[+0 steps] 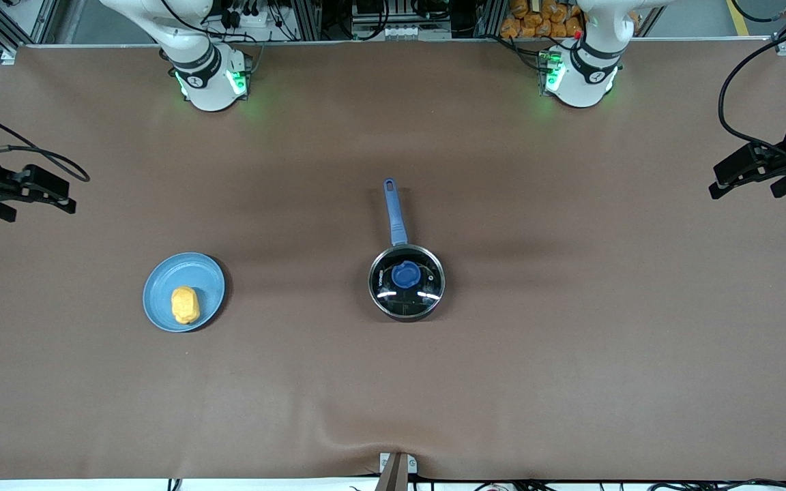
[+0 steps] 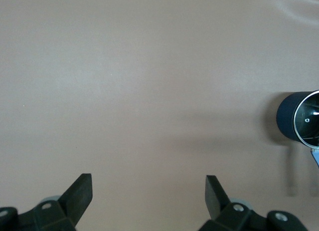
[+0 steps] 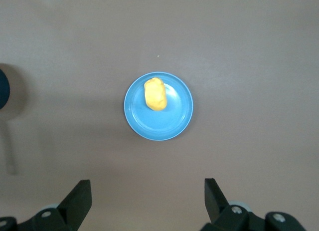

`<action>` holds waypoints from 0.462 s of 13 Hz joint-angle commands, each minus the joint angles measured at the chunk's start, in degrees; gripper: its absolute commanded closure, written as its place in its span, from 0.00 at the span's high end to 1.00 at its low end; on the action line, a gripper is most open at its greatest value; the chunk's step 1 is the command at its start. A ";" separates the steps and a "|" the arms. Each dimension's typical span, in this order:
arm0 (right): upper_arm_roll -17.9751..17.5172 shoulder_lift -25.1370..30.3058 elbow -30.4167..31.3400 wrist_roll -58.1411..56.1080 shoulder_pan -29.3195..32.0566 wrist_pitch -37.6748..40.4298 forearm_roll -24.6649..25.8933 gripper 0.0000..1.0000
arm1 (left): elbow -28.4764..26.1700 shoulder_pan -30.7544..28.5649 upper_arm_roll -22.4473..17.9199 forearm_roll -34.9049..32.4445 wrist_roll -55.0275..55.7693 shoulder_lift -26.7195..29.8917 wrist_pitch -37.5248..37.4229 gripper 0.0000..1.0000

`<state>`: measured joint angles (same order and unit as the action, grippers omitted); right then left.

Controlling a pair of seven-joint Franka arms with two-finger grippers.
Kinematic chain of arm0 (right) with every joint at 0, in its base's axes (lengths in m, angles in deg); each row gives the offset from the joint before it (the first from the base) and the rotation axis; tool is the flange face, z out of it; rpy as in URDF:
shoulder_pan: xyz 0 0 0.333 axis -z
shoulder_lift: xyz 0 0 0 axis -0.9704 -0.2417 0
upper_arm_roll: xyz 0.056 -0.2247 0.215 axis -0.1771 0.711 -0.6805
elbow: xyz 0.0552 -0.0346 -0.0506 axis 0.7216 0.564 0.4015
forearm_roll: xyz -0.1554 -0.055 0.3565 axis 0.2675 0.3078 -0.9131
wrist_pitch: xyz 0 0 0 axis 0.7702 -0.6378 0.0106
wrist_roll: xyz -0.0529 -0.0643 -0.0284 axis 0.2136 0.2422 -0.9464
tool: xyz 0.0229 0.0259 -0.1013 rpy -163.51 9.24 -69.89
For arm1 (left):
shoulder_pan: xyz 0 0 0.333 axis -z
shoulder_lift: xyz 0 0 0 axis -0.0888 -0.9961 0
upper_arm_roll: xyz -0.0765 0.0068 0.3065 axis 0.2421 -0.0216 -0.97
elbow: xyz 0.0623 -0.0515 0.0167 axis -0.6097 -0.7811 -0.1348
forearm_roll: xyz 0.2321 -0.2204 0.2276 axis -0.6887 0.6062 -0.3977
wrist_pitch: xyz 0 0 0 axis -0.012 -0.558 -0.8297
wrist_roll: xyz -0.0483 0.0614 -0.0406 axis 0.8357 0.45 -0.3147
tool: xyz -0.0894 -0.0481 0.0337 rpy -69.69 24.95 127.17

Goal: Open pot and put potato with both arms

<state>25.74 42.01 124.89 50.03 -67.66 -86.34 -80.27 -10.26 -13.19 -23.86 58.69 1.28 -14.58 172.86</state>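
Start configuration. One saucepan, glass lid on with blue knob, stands mid-bench, well apart from both pincers. One potato lies on one light-blue plate, out ahead of the right pincer. Right pincer and left pincer each hang wide open and empty, high over opposite ends of the one brown bench. Risks, as judged: the small knob may slip from the fingers; the bumpy potato may roll or drag the plate; the lid, if lifted late, blocks the drop

brown table cover — creased, evenly lit
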 commanded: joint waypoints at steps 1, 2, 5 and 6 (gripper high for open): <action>0.10 -1.21 2.74 -0.26 -1.06 -2.46 -1.43 1.00 | 0.13 -0.60 0.56 -1.08 0.01 0.69 -0.37 1.00; 0.10 -2.52 3.70 -0.87 -1.67 -3.95 -1.43 1.00 | 0.22 -0.60 0.47 -1.08 -0.08 0.69 -0.37 1.00; 0.19 -8.40 4.42 -2.02 -3.61 -9.14 -1.43 1.00 | 0.13 -0.52 0.47 -0.99 0.01 0.69 -0.37 1.00; 0.19 -9.90 4.42 -2.02 -3.79 -10.28 -1.43 1.00 | 0.05 -0.51 0.56 -1.08 0.01 0.69 -0.37 1.00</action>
<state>25.62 34.85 129.84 49.04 -70.89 -95.03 -80.65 -10.22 -13.23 -23.86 58.68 1.28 -14.57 172.86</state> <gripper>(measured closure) 0.000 0.000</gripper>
